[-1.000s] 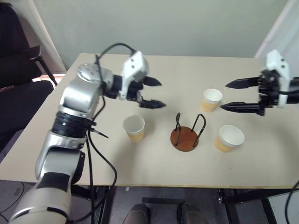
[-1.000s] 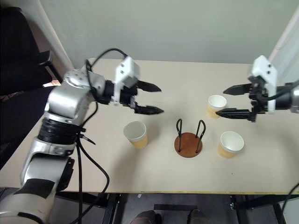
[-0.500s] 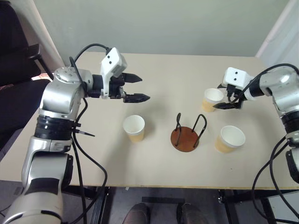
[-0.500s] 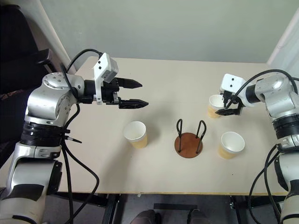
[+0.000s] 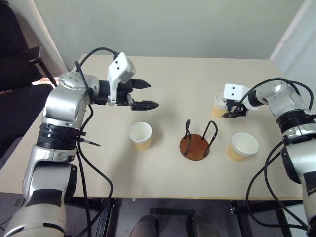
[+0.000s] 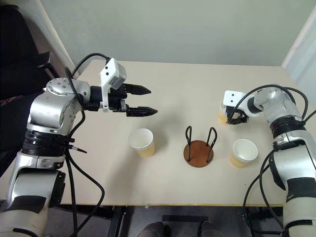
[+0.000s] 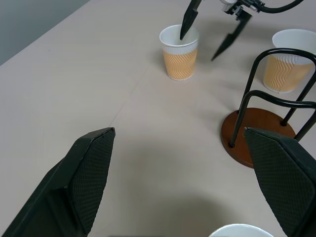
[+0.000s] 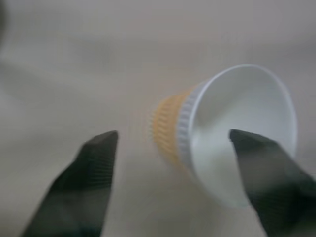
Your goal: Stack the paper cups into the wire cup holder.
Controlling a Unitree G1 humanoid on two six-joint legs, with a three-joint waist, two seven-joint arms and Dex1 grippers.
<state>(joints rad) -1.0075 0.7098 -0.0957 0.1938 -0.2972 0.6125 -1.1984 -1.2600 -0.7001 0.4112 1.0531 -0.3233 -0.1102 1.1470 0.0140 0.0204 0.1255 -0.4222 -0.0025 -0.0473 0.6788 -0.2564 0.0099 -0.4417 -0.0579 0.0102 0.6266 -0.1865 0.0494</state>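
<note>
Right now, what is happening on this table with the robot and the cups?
The robot is starting to stack paper cups into the wire cup holder, which is still empty. Its right gripper is at the far cup, one finger inside the rim and one outside, not yet clamped. The left gripper hovers open above the table. The other two cups, the left cup and the right cup, stand untouched beside the holder.

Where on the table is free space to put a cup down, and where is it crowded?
Free: the table behind the wire cup holder, and the front strip along the near edge. Crowded: around the holder, with cups left, right, and behind-right at the right gripper.
</note>
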